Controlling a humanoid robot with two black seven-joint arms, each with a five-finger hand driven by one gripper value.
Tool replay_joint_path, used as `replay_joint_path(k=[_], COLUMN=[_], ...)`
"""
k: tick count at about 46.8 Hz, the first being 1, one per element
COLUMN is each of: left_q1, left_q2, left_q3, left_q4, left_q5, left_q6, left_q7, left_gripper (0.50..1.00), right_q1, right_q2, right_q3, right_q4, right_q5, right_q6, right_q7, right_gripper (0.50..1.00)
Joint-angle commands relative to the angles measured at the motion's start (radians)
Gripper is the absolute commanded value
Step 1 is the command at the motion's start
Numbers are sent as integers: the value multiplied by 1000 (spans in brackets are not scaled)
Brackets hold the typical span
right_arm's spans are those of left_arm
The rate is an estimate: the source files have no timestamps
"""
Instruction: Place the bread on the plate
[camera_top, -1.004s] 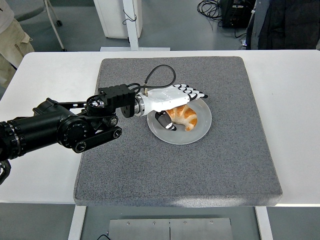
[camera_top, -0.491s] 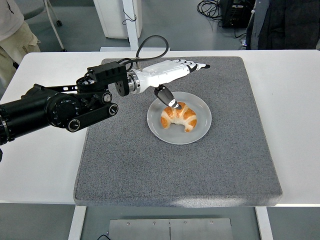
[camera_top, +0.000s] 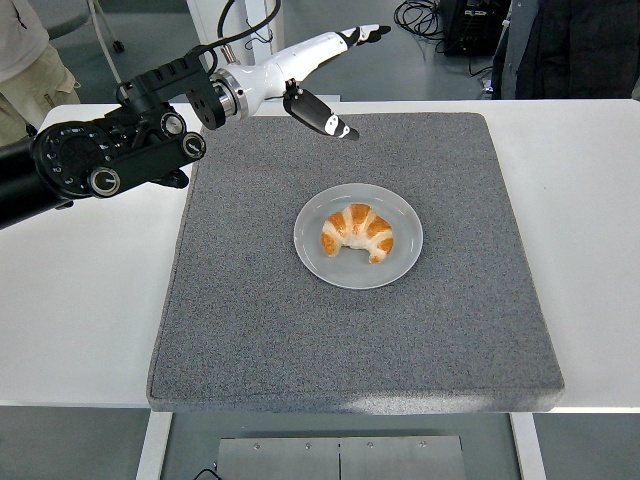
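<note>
A golden croissant (camera_top: 357, 233) lies on the grey round plate (camera_top: 403, 262), near the middle of the dark grey mat (camera_top: 260, 330). My left hand (camera_top: 330, 70) is raised high above the mat's far edge, well apart from the plate. Its white fingers (camera_top: 362, 35) stretch out straight and the thumb hangs down, holding nothing. The black left arm (camera_top: 100, 155) comes in from the left edge. The right arm is out of view.
The mat covers the middle of the white table (camera_top: 80, 300). A person's beige trouser leg (camera_top: 30, 70) shows at the top left. A white post (camera_top: 262, 45) and cables stand on the floor behind the table.
My left hand let go of the croissant on the plate, then rose and drew back a little. The croissant stays on the plate.
</note>
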Motion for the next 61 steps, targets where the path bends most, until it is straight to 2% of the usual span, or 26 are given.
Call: replay_joint_path(k=[1, 16, 27, 34, 38, 48, 52, 56, 61], left_q1=[-2, 34, 60, 96, 126, 186, 198, 202, 202], left_q2=[18, 37, 35, 18, -14, -114, -149, -176, -190], left_q3=[-29, -171, -226, -272, -332, -520, -577, -612, -617], left_q4=[1, 12, 55, 110, 136, 301, 381, 446, 476], left_q5=[-55, -194, -415, -500, -521, -543, -544, -572, -627], left_q6=[0, 0, 1, -3, -8, -104, -163, -209, -235], left_q7=[-2, 14, 109, 115, 117, 118, 118, 118, 120], left_gripper=[1000, 1000, 1000, 1000, 1000, 1000, 1000, 1000, 1000], right_q1=[0, 0, 0, 0, 0, 0, 0, 0, 0], right_q2=[0, 0, 0, 0, 0, 0, 0, 0, 0], right_q3=[0, 0, 0, 0, 0, 0, 0, 0, 0], right_q4=[0, 0, 0, 0, 0, 0, 0, 0, 0], right_q5=[0, 0, 0, 0, 0, 0, 0, 0, 0], right_q6=[0, 0, 0, 0, 1, 0, 0, 1, 1], right_q7=[0, 0, 0, 0, 0, 0, 0, 0, 0], right_gripper=[1000, 1000, 1000, 1000, 1000, 1000, 1000, 1000, 1000])
